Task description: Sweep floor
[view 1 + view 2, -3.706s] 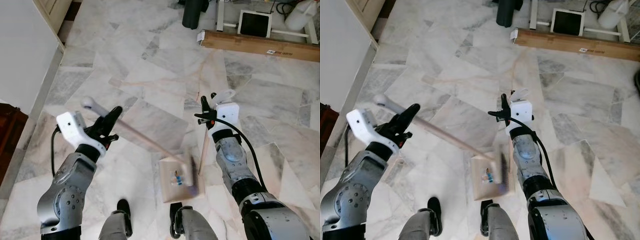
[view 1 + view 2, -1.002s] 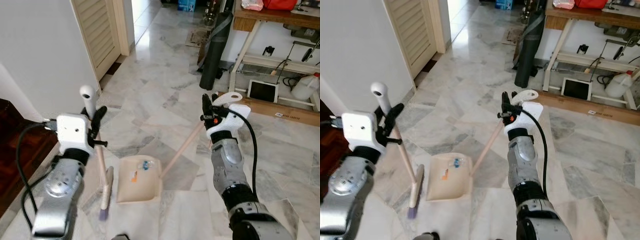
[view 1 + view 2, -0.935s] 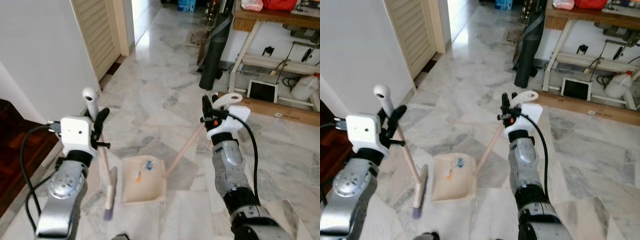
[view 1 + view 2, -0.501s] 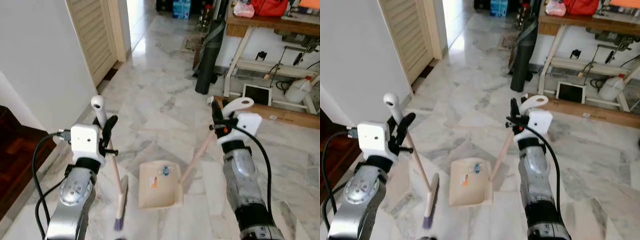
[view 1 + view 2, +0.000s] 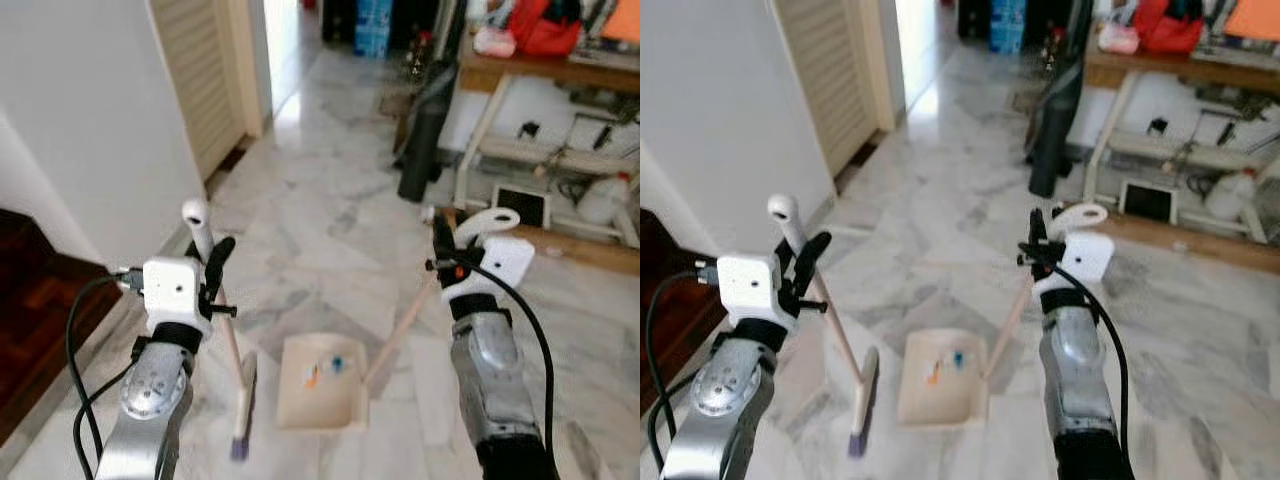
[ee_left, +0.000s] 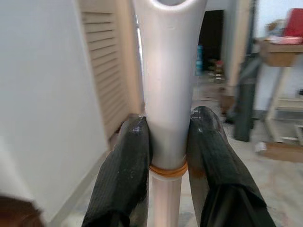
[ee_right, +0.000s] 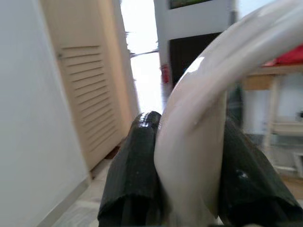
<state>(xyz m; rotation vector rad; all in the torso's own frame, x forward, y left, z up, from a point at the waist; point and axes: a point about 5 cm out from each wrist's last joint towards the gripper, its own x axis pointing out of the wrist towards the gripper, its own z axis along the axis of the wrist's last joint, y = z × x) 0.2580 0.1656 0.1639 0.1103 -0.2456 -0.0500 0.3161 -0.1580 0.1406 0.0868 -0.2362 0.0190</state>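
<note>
Marble floor stretched ahead toward a louvred door on the left and a cluttered wooden table on the right, with a dark rolled mat leaning at the table's leg and a long cardboard box lying on the tiles beneath it. Nearer the robot, the cream dustpan hung above the floor between the arms, a few coloured scraps already lying in it. The broom stood just left of the pan, bristles at the tiles. The left gripper was clamped on the broom's white handle, one finger on each side. The right gripper was closed around the dustpan's curved white grip. Sweeping looked largely done here; the likely next move was carrying the pan level so the scraps stayed in. The mat and box narrowed the path on the right.
</note>
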